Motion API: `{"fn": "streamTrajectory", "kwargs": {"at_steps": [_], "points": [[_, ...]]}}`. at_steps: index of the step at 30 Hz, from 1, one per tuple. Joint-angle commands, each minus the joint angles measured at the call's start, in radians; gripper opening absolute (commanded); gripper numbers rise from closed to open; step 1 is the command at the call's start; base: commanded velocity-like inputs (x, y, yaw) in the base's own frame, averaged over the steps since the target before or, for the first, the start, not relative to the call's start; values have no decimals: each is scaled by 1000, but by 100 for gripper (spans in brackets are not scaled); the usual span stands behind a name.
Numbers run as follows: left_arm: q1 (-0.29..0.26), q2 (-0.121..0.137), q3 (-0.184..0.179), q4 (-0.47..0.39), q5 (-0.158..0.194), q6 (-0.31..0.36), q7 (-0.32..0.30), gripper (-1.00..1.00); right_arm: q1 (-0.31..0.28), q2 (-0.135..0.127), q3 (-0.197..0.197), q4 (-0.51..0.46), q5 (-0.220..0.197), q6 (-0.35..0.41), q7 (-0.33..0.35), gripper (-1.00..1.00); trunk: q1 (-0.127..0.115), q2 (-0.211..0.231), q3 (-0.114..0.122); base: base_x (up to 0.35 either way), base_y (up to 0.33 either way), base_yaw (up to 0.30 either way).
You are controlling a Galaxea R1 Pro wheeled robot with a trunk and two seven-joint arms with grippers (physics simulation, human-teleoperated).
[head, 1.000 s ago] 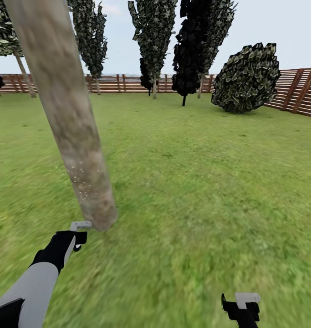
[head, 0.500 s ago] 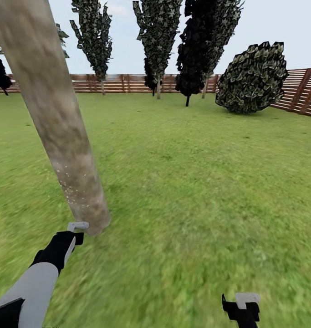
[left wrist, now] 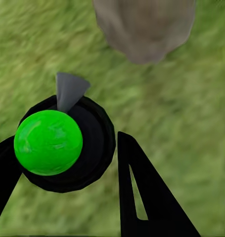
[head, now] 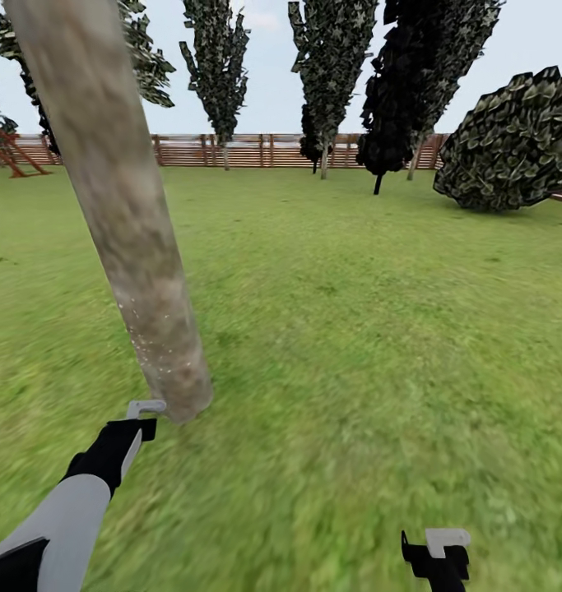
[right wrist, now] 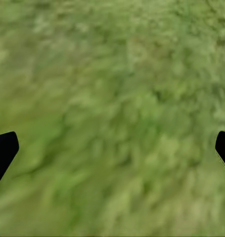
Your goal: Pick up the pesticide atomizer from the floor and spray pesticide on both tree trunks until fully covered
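One trunk (head: 120, 214) speckled low, so the left gripper (left wrist: 67, 163), pinching the atomizer (left wrist: 49, 142), should sweep higher; right gripper (right wrist: 112, 148) spread

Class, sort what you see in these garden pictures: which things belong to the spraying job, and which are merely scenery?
Part of the job:
- tree trunk, lower part flecked with pale specks
- atomizer, green and black, held in the left gripper

Just scenery:
- wooden fence
- dark bushy trees
- round bush
- grass lawn
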Motion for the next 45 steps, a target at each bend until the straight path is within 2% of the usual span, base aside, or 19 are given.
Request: {"fn": "streamTrajectory", "kwargs": {"at_steps": [1, 4, 7, 24, 36, 39, 45], "points": [[-1, -2, 2, 0, -4, 3, 0, -100, 0, 0, -7, 1, 11, -2, -3, 100, 0, 0, -1, 125, -255, 269], [-1, -23, 1, 1, -5, 0, 2, -100, 0, 0, -7, 0, 11, -2, -3, 100, 0, 0, -1, 131, -255, 228], [-1, -30, 0, 1, -4, -1, 3, -100, 0, 0, -7, 0, 10, -2, -3, 100, 0, 0, -1, 132, -255, 117], [-1, -32, -2, -1, -4, -2, 5, -100, 0, 0, -7, 1, 11, -2, -3, 100, 0, 0, -1, 145, -255, 9], [-2, -30, 1, -20, -6, 3, 5, -100, 0, 0, -7, 0, 11, -2, -3, 100, 0, 0, -1, 65, -266, 258], [-3, -21, 2, -23, -7, 5, 7, -100, 0, 0, -7, 0, 11, -2, -3, 100, 0, 0, -1, 1, -274, 277], [-4, -17, 3, -80, -8, 13, 18, -100, 0, 0, -7, 0, 11, -2, -3, 100, 0, 0, -1, 80, -266, 277]]}}
